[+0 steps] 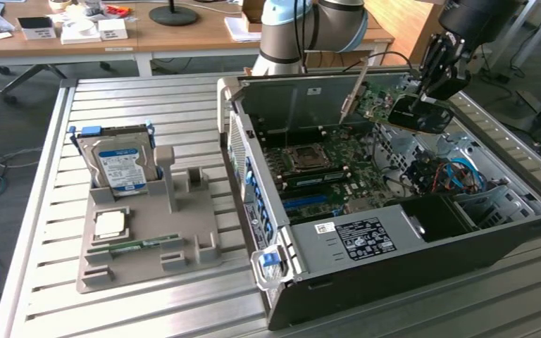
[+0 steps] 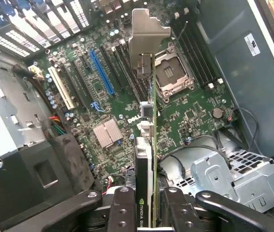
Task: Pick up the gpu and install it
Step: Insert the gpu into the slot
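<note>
The gpu is a green card with a black cooler and a long silver bracket. It hangs tilted in the air above the open computer case, over its far side. My gripper is shut on the card's cooler end. In the wrist view the gpu runs edge-on away from my gripper, its silver bracket farthest out. Below it lies the motherboard with a blue slot, black slots beside it and the CPU socket.
On the slatted table, at the exterior view's left, a grey holder carries a hard drive, a CPU and a memory stick. Cables and a drive cage sit inside the case. A wooden desk stands behind.
</note>
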Motion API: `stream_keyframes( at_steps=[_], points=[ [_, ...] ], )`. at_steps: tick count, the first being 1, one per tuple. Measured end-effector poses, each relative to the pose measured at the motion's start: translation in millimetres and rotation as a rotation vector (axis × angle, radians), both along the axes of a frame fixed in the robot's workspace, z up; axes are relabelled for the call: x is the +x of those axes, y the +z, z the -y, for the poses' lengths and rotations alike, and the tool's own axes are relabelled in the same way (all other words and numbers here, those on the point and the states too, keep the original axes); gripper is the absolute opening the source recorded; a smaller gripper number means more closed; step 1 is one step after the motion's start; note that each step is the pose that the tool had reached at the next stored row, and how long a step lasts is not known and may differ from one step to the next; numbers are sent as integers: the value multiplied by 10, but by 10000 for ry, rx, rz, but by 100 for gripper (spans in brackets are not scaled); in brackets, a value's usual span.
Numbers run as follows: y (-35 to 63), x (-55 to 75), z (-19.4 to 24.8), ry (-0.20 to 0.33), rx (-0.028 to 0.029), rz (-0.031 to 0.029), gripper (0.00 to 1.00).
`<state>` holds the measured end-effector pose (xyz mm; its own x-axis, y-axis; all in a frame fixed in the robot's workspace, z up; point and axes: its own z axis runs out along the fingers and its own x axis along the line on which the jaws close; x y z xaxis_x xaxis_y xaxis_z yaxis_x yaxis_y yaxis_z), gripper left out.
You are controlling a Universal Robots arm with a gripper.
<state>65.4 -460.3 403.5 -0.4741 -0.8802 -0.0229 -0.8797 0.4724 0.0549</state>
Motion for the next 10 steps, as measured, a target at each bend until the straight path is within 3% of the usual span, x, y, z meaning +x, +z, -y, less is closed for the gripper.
stream_keyframes(
  at_steps=[10],
  points=[
    [0,0,0,0,0,0,27]
  ],
)
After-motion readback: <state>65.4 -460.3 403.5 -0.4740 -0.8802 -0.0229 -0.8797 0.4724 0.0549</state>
